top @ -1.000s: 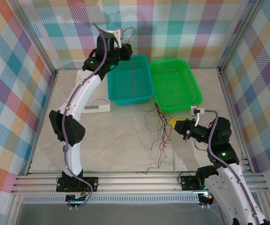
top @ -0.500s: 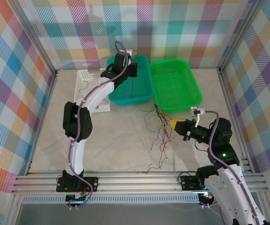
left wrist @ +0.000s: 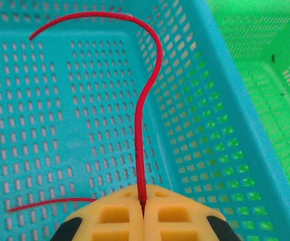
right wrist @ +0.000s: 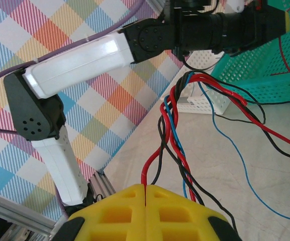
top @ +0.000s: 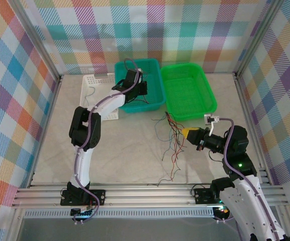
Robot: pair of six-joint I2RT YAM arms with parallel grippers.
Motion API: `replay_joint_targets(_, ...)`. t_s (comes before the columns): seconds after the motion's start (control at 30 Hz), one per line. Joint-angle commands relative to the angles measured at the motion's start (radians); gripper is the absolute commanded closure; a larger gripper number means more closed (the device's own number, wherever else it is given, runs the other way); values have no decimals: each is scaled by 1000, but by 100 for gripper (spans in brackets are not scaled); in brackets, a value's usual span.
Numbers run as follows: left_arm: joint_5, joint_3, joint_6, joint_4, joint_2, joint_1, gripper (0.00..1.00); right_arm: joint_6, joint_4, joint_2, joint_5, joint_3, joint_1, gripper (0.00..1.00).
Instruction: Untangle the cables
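Note:
A tangle of thin red, black and blue cables [top: 172,138] hangs from my right gripper in front of the green basket. My right gripper [top: 186,132] is at the tangle's right side, shut on one red cable [right wrist: 152,160] that rises into the twisted bundle [right wrist: 177,115]. My left gripper [top: 140,89] is low inside the teal basket [top: 156,98], shut on a separate red cable [left wrist: 140,130]. That cable stands up from the yellow fingertips [left wrist: 119,211] and curls into a hook over the basket floor [left wrist: 59,125]. Its other end trails out to the left.
A green basket [top: 208,103] sits right of the teal one, its wall [left wrist: 265,75] close beside my left gripper. A white basket [top: 91,83] with a thin wire in it stands at the back left. Checked walls and metal rails enclose the table.
My left arm has swung down and forward, lowering its gripper with the red cable into the teal basket and uncovering the white basket. The right arm has stayed still.

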Motion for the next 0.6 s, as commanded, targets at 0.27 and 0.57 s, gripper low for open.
replay_joint_targets(0.27,115,192,-104,-249,136,46,77,-2,-17,-24,5,18,12,100)
replay_joint_targets(0.57,189,224,-102,-277,3,53,38,6,-22,-8,30,29,16,100)
